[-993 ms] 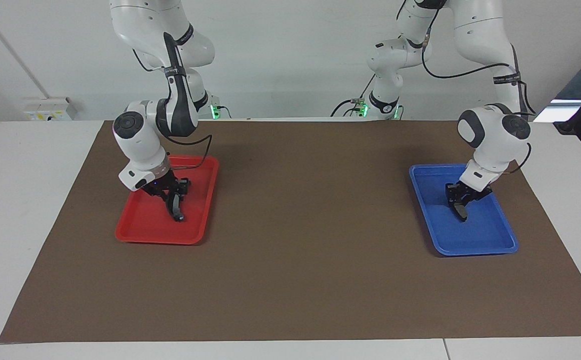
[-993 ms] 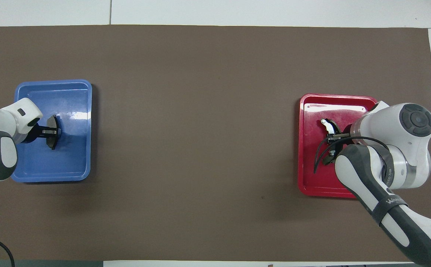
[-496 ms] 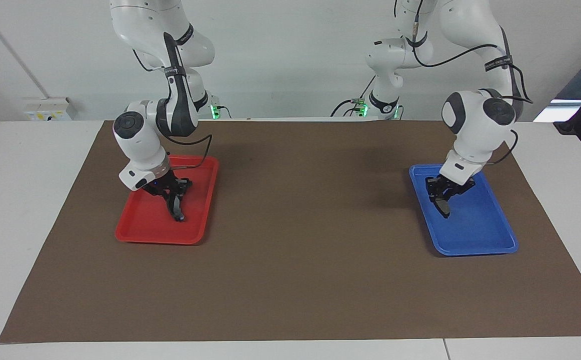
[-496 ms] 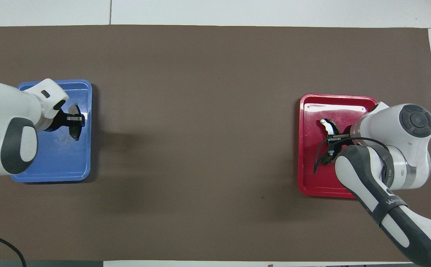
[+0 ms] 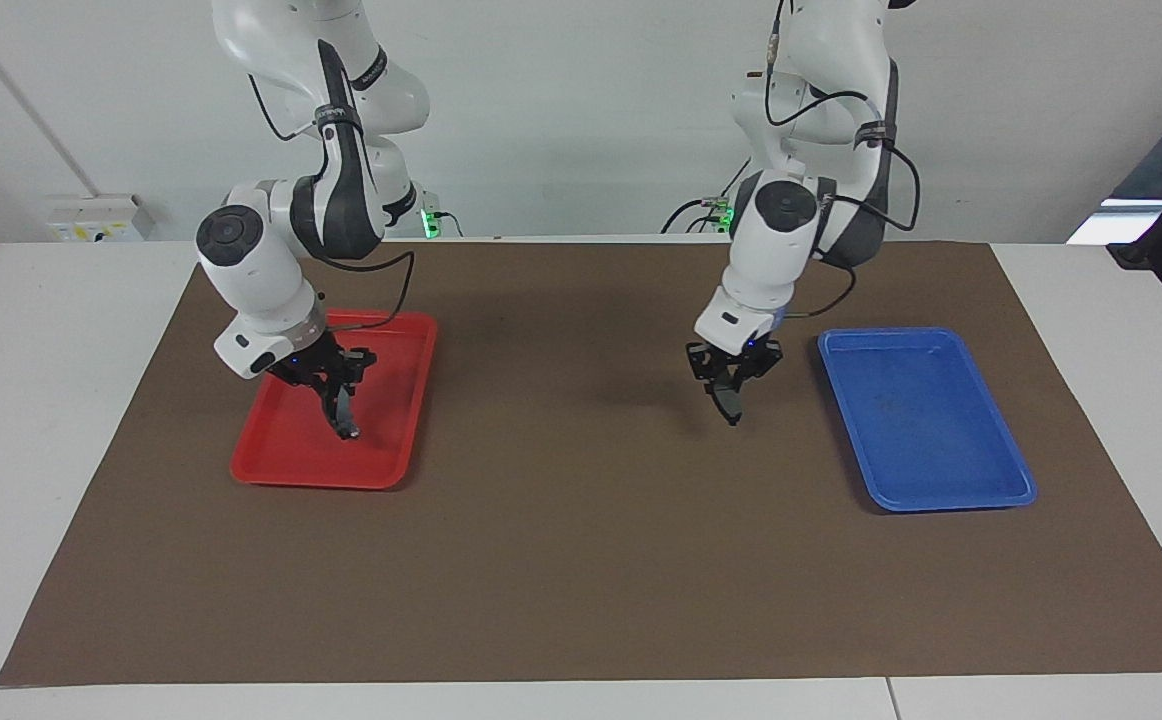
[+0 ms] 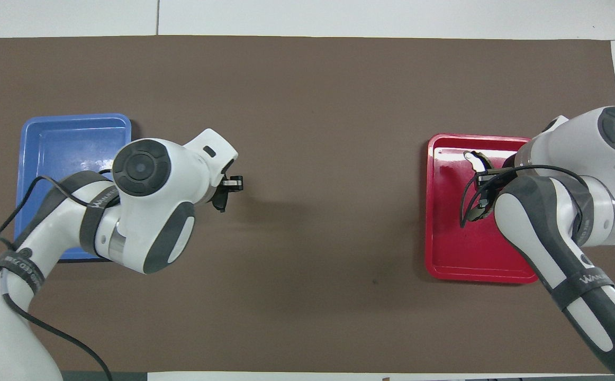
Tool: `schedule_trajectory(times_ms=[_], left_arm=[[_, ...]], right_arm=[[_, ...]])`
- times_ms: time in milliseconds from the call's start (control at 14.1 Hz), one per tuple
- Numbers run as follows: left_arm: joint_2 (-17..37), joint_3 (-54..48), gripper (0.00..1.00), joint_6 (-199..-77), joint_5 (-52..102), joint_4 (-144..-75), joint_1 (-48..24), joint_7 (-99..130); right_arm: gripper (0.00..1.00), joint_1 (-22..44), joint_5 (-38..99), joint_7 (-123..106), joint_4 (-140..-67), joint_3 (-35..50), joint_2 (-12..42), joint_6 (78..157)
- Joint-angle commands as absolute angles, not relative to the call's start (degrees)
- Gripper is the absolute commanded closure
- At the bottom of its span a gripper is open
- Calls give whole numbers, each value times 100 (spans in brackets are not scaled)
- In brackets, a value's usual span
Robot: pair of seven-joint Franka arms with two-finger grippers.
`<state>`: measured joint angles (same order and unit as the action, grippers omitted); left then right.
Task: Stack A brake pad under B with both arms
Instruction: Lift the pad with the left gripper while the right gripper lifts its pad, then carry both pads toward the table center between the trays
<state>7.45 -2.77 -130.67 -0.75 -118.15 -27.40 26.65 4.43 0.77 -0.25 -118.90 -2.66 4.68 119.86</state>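
My left gripper (image 5: 735, 386) is shut on the short dark A brake pad (image 5: 729, 403), which hangs on edge a little above the brown mat (image 5: 581, 520), beside the blue tray (image 5: 941, 450) toward the table's middle. In the overhead view the left gripper (image 6: 229, 185) shows with the pad (image 6: 222, 201) under it. My right gripper (image 5: 333, 388) is shut on the long curved pad B (image 5: 343, 418), which hangs down over the red tray (image 5: 281, 450). Overhead, pad B's pale end (image 6: 472, 157) pokes out beside the right gripper (image 6: 485, 179).
The blue tray (image 6: 64, 137) holds nothing and lies at the left arm's end. The red tray (image 6: 461, 254) lies at the right arm's end. The brown mat (image 6: 318, 106) covers the table between them.
My left gripper has carried the short pad up out of the blue tray and onward over the mat toward the table's middle. My right gripper has risen slightly with pad B over the red tray.
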Motion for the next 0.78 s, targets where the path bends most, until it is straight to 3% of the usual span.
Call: schedule_trajectory(times_ms=[0, 213, 567, 709], left_arm=[[1238, -158, 99, -13087, -97, -11225, -3215, 2969], [1668, -158, 99, -13122, -97, -10891, -3559, 3339], [2100, -158, 99, -13570, -141, -10907, -3744, 3472], [2171, -167, 85, -13579, -149, -10960, -3735, 3437]], right_arm=[[100, 622, 114, -62, -11278, -237, 536, 11410], [100, 1149, 123, 674, -10636, -229, 799, 10969], [100, 1608, 184, 1433, -10565, -220, 809, 11057], [100, 1608, 299, 1441, -10556, -220, 809, 11065]])
